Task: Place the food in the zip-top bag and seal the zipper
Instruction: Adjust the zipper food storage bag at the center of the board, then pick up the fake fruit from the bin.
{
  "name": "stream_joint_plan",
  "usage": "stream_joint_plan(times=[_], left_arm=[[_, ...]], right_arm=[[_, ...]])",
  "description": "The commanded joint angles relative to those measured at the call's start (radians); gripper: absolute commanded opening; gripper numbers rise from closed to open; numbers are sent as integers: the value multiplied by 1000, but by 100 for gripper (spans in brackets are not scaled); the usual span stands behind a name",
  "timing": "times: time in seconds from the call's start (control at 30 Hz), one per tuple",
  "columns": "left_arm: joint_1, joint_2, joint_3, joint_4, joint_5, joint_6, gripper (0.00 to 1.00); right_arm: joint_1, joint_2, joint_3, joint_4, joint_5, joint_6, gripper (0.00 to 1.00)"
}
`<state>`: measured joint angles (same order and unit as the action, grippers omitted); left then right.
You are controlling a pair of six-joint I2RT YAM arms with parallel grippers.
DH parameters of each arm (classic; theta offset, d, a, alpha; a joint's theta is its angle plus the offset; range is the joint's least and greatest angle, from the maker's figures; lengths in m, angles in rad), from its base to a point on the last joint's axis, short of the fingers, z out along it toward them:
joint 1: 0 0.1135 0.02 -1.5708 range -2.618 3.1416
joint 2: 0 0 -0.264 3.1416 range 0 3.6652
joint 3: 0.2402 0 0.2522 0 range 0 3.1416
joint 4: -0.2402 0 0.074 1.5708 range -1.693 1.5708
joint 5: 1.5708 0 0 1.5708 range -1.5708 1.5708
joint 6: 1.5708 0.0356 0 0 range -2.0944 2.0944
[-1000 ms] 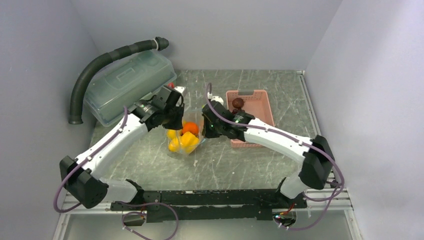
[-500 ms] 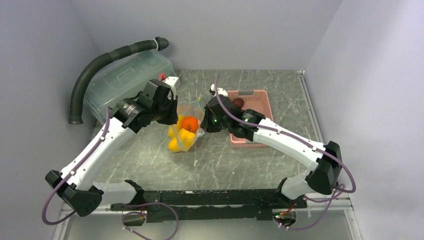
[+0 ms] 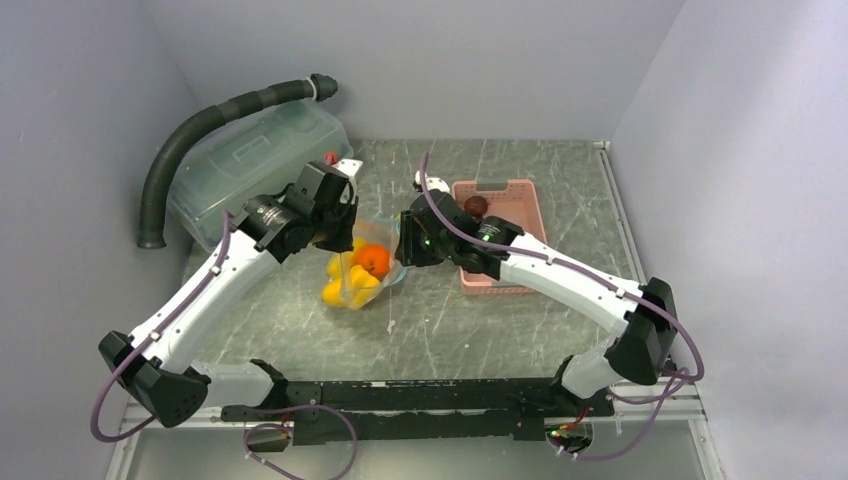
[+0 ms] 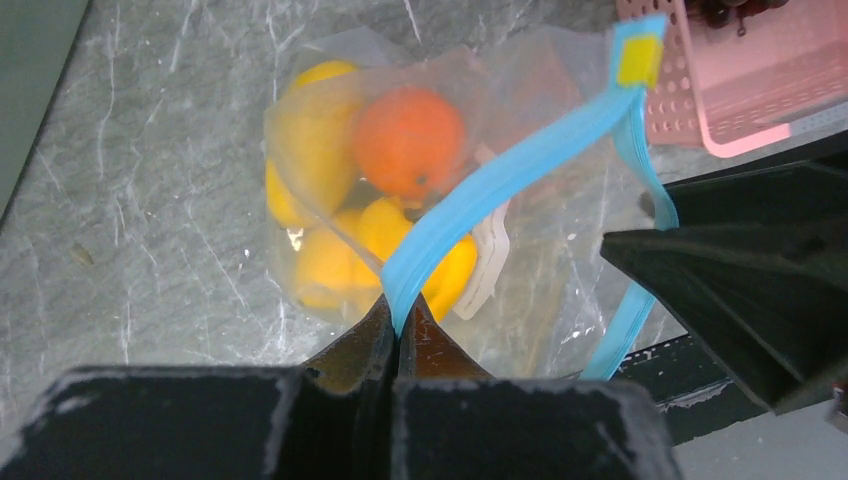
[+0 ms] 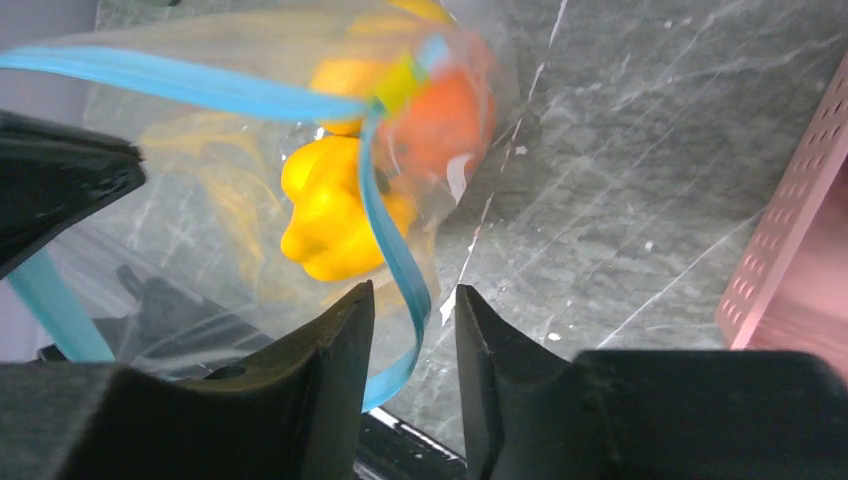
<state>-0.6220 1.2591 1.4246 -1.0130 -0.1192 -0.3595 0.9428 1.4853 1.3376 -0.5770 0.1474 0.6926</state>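
Your left gripper (image 4: 398,322) pinches the blue zipper (image 4: 510,170); your right gripper (image 5: 413,330) stands slightly parted around it. The bag (image 3: 383,283) sits centre of the overhead view. With only 1 grip, its mouth may sag and spill the fruit (image 4: 408,140).

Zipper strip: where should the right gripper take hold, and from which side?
Pinch the flat zipper strip near its yellow tab, from the pink basket side; the left gripper pins the other end, and it hangs between the right gripper's open fingers.
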Motion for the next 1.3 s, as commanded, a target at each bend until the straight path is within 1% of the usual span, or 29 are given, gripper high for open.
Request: stream_joint_plan(times=[0.0,0.03,0.07,0.37,0.53,0.67,0.8,0.93,1.03,1.27], left_arm=[[4,14,-8,41,-22,33,3],[4,15,-9,39,-30,38,3],[5,17,-9,38,-37,43,4],[15,24,-4,43,-40,78,4],[17,27,-12,56,-36,90,3],[19,16,-48,94,-30,95,4],[25,-11,-115,164,0,102,4],[40,-24,-149,188,14,108,1],[52,-41,-175,208,22,109,0],[77,-94,-236,254,28,112,0]], right_arm=[[-4,-36,75,-15,5,-39,44],[-4,-49,80,-19,10,-44,50],[-4,-62,83,-26,22,-48,51],[-8,-179,138,-143,217,-122,55],[-54,-225,135,-200,289,-169,58],[-154,-249,88,-202,275,-223,60],[-266,-260,31,-184,207,-271,61],[-356,-235,-6,-173,152,-306,64],[-397,-209,-35,-149,143,-328,71],[-474,-147,-102,-70,77,-376,75]])
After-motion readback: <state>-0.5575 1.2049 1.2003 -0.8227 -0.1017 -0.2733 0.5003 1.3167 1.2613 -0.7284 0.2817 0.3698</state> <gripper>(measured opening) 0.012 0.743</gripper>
